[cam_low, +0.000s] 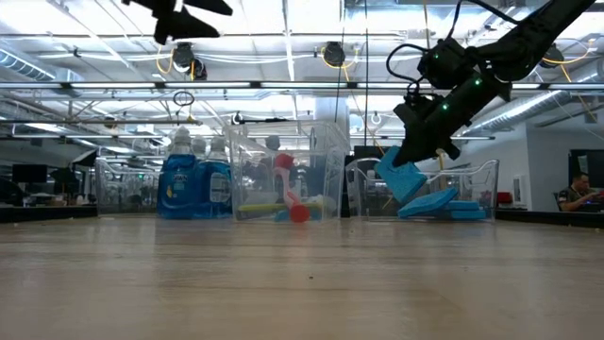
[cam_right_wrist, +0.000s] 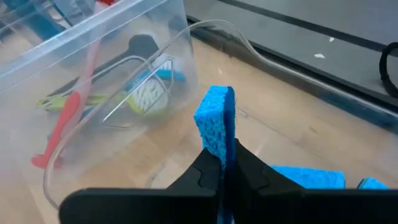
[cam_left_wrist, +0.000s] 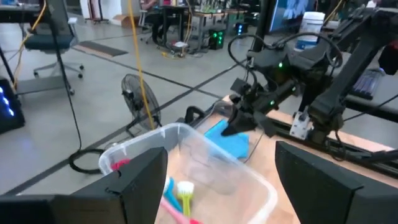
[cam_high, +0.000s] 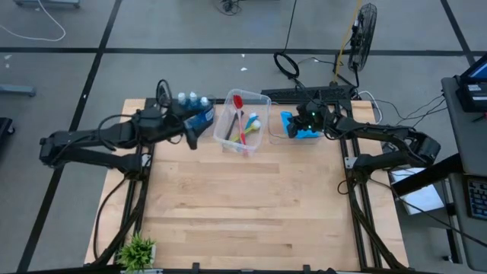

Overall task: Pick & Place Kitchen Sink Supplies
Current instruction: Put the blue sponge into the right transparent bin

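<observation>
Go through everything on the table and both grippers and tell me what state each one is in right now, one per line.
Right gripper: shut on a blue sponge, held on edge above its bin.
Left gripper: open, empty, beside the brush bin.
Soap bottles: upright, capped.
Brush bin: holds the brushes lying inside.
Sponge bin: other sponges lying inside.
Potted plant: upright at the table's near edge.

From above, we looked straight down on the whole table (cam_high: 243, 221). Our low camera sat at tabletop height, facing level across it into the room. The right wrist camera looked down at a slant over the sponge bin, the left one forward, close over the middle bin (cam_left_wrist: 205, 155). We saw that bin (cam_high: 242, 122) in all four views.
</observation>
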`<state>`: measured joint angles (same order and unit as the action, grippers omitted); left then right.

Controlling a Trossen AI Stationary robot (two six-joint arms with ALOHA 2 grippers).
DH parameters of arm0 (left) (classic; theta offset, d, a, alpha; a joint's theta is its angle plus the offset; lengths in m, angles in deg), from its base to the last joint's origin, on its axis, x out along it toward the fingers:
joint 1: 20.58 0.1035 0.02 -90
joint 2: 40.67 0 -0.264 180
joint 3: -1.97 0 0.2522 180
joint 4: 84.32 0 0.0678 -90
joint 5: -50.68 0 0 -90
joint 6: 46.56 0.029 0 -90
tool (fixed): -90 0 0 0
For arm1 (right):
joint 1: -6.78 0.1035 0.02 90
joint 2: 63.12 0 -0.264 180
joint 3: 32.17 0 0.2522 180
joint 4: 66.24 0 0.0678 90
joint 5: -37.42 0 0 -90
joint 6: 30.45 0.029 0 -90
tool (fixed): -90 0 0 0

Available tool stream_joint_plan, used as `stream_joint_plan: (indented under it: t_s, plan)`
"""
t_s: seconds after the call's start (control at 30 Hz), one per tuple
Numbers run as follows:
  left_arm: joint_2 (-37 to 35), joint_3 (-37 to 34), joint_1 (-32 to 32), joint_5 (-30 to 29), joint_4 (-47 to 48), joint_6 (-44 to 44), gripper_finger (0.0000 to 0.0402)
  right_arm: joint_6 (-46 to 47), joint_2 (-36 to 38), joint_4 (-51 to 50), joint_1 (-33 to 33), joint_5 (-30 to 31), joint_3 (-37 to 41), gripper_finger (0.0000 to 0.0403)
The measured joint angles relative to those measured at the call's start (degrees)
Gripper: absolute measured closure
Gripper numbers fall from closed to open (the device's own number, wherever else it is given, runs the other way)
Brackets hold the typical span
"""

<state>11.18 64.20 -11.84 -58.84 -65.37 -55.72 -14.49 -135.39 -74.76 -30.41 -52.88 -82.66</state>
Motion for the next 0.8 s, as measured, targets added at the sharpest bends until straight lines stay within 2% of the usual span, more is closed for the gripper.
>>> stream_joint_plan:
  t_s: [0.37, 0.6, 0.8]
  plan:
    - [-8.01, -6.63, -0.86, -0.07, 0.05, 0.06, 0.0103, -0.16, -0.02, -2.42, 0.00, 0.08, 0.04, 0.0366]
    - [-8.80, -9.57, -0.87, -0.05, 1.01, -3.26, 0.0099, -0.16, -0.02, -3.35, 0.00, 0.11, 0.04, 0.0337]
    - [-8.80, -9.68, -0.64, -0.15, 3.24, -3.41, 0.0107, -0.10, -0.02, -3.35, 0.00, 0.15, 0.04, 0.0291]
